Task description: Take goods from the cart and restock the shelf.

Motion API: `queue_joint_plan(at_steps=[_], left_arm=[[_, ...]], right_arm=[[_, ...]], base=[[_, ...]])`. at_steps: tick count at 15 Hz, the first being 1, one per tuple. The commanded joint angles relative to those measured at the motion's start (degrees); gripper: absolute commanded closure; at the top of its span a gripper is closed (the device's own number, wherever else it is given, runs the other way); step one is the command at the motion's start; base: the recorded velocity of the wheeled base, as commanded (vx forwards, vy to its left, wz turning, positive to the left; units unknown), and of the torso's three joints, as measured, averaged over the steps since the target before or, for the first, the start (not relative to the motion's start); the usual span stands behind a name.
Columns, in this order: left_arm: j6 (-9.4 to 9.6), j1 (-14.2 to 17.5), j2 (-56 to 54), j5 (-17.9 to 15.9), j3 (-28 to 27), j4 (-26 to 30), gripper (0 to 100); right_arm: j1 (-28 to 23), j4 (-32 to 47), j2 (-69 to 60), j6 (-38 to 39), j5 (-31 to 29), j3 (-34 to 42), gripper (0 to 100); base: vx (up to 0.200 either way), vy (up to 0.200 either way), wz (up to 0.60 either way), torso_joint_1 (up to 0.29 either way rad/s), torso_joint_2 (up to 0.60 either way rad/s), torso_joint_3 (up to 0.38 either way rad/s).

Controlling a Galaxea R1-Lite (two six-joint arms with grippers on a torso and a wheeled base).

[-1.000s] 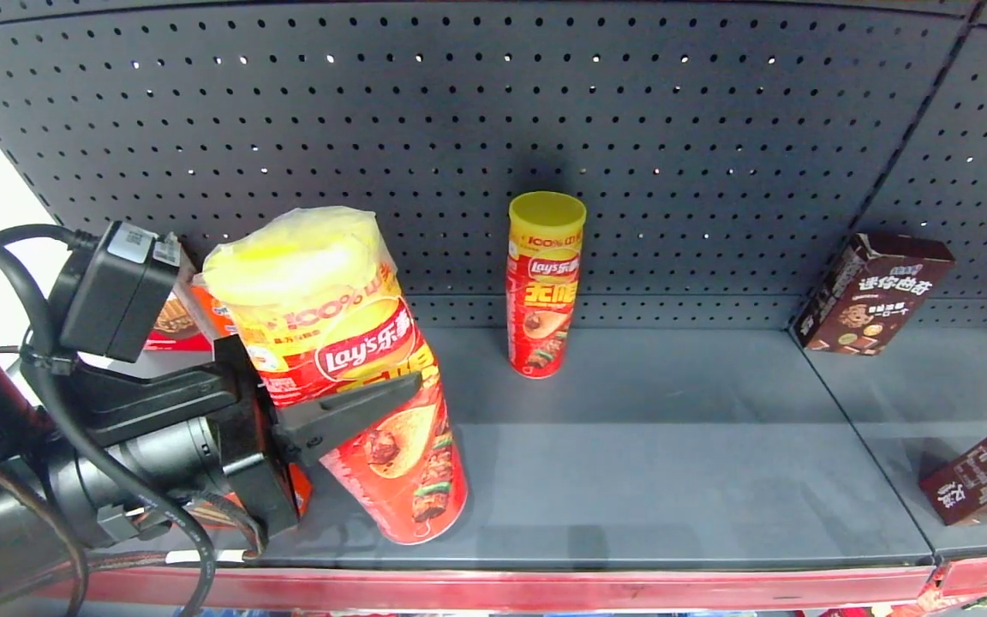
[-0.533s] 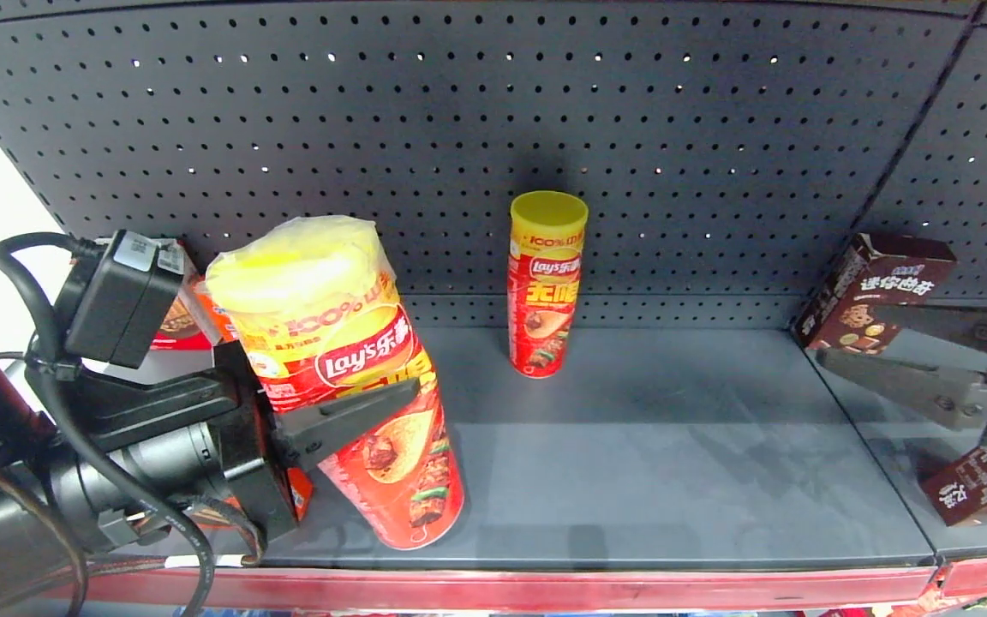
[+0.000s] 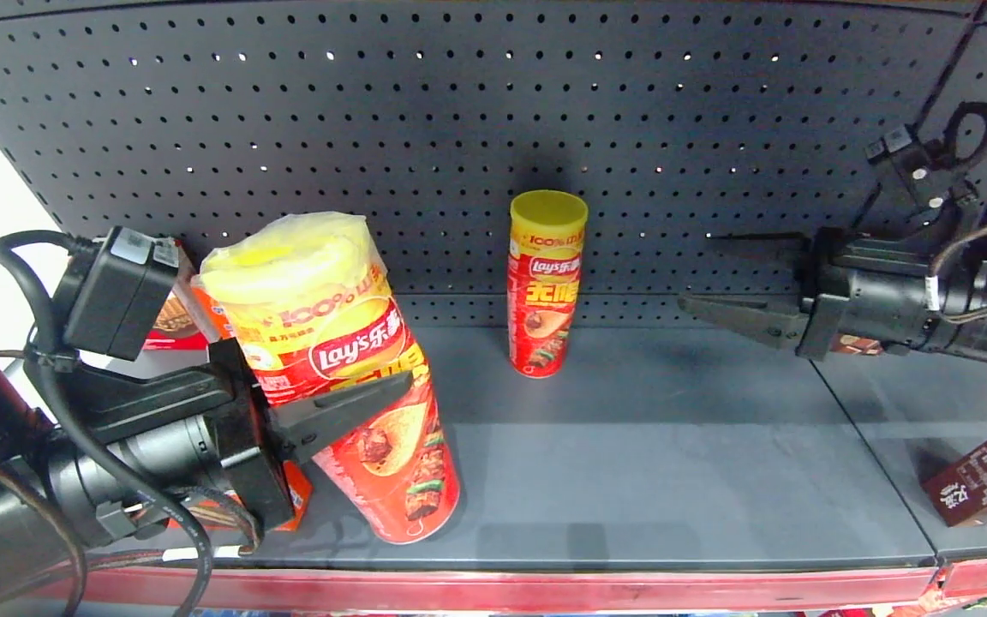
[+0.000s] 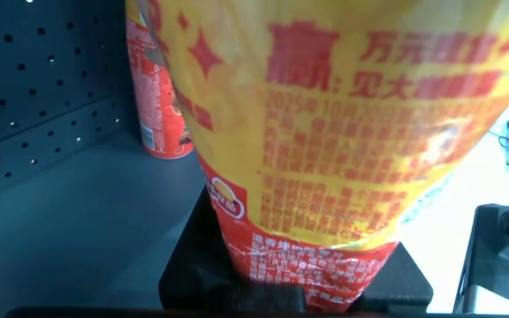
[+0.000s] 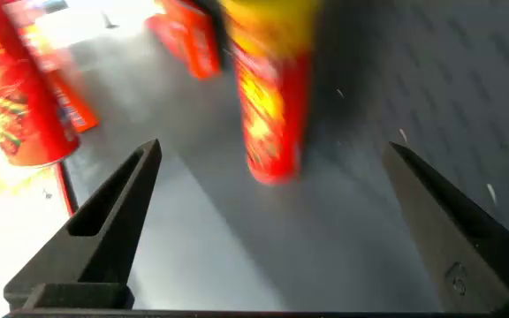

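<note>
Chip canister [image 3: 314,283], tall and cylindrical, red below and yellow above, leans at the left of a grey shelf deck [image 3: 673,463], its base in the air near the front edge. From the head view, the left gripper [image 3: 356,403] clamps the tube around its middle, one black finger crossing the label. Crinkled clear film covers the yellow cap. Behind the gripper an orange carton [image 3: 189,313] stands against the perforated dark back panel [image 3: 459,128]. A slimmer canister [image 3: 547,283] of the same colours stands upright at the far middle, well apart from the held one. At right, the right gripper [image 3: 697,270] hangs above the deck with its fingers spread and nothing between them, pointing toward the slim canister. A brown box [image 3: 986,476] lies near the right front corner, and a red strip [image 3: 502,590] trims the shelf edge.

From the left wrist view, the held tube's [image 4: 343,150] glossy yellow and red printed wrapper crowds the lens, showing small print that the head view misses. The slim canister [image 4: 153,106] stands beyond it beside the back panel [image 4: 34,79].

From the right wrist view, two black wedge-shaped fingers [image 5: 104,221] frame the slim canister [image 5: 272,97], which is blurred, with bare deck [image 5: 307,247] between. The held canister [image 5: 25,97] and the orange carton [image 5: 188,35] lie farther off.
</note>
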Motion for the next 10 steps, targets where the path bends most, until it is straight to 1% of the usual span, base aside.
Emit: queue_joint_plan(at_steps=[1, 4, 8, 10], left_arm=[[-0.04, 0.02, -0.04, -0.05, -0.18, 0.00, 100], [-0.04, 0.02, -0.04, -0.05, -0.18, -0.09, 100], [0.04, 0.81, -0.04, -0.05, 0.08, -0.09, 100], [-0.04, 0.81, -0.04, -0.05, -0.01, -0.09, 100]], right_arm=[[0.17, -0.27, 8.32, -3.42, 4.33, -6.05, 0], [1.23, -1.23, 12.10, -4.21, 4.68, -8.25, 0], [2.46, -1.94, 17.20, -4.04, 4.68, -11.67, 0], [3.86, -1.94, 20.89, -3.77, 4.33, -14.93, 0]], base=[[0.000, 0.000, 0.00, 0.000, 0.00, 0.000], [0.000, 0.000, 0.00, 0.000, 0.00, 0.000], [0.000, 0.000, 0.00, 0.000, 0.00, 0.000], [0.000, 0.000, 0.00, 0.000, 0.00, 0.000]])
